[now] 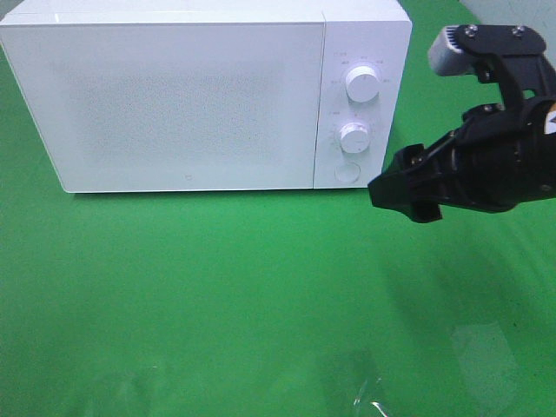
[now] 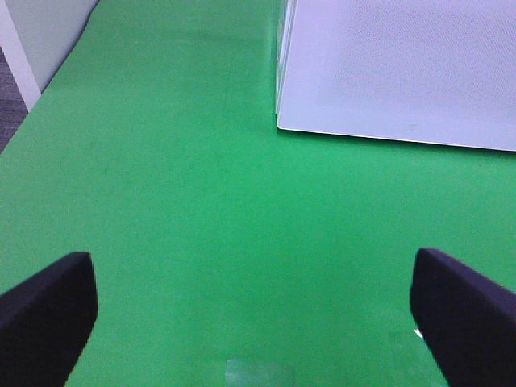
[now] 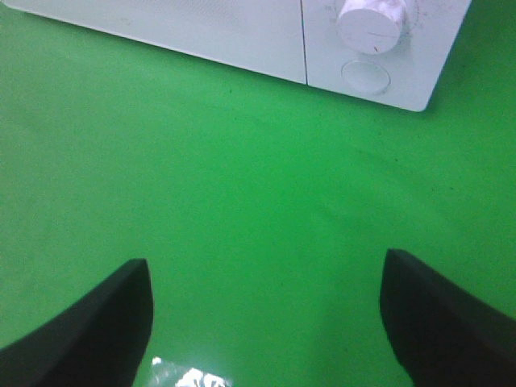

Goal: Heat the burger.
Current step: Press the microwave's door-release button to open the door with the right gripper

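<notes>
**Microwave shut, burger out of sight**

Burger appears in none of the 3 views. It is not on the green tabletop [image 1: 217, 295], and the door [image 1: 174, 95] of the microwave [image 1: 365, 26] is closed and opaque, so whether it sits inside cannot be told. The right gripper [image 1: 405, 198] hangs above the table just beside the control panel, its fingers spread wide and holding nothing. Its wrist camera looks at the lower dial [image 3: 369, 24] and the round button [image 3: 365, 76] beneath it. The right gripper next withdraws from the controls. The 2 dials stand 1 above the other, upper dial [image 1: 362, 84] over lower, and spread fingers would suit closing around either knob. The left gripper [image 2: 251, 262], unseen from the high camera, is also spread and empty, well above the table near the microwave's left front corner — apparently parked out of the way.
</notes>
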Robot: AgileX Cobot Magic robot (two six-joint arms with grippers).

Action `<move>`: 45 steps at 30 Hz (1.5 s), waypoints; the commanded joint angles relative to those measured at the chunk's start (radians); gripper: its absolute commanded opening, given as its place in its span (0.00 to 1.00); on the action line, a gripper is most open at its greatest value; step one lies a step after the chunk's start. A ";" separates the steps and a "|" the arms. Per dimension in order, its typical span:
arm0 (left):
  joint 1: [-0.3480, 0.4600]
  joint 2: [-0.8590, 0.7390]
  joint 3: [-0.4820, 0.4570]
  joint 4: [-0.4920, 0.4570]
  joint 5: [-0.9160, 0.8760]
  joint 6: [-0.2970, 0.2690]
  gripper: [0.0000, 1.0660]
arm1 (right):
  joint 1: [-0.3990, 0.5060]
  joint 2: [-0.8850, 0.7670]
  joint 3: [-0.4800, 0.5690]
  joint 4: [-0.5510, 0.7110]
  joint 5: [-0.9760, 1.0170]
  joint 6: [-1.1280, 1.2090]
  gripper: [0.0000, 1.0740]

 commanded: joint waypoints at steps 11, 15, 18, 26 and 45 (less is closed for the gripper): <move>0.002 -0.017 0.003 0.000 -0.010 -0.006 0.92 | -0.010 -0.288 -0.022 -0.076 0.398 0.015 0.71; 0.002 -0.017 0.003 0.000 -0.010 -0.006 0.92 | -0.010 -0.354 -0.021 -0.080 0.470 0.015 0.71; 0.002 -0.017 0.003 0.000 -0.010 -0.006 0.92 | -0.010 -0.427 -0.012 -0.103 0.523 0.019 0.71; 0.002 -0.017 0.003 0.000 -0.010 -0.006 0.92 | -0.040 -0.646 0.054 -0.157 0.544 0.024 0.71; 0.002 -0.017 0.003 0.000 -0.010 -0.006 0.92 | -0.436 -1.185 0.158 -0.159 0.672 0.085 0.71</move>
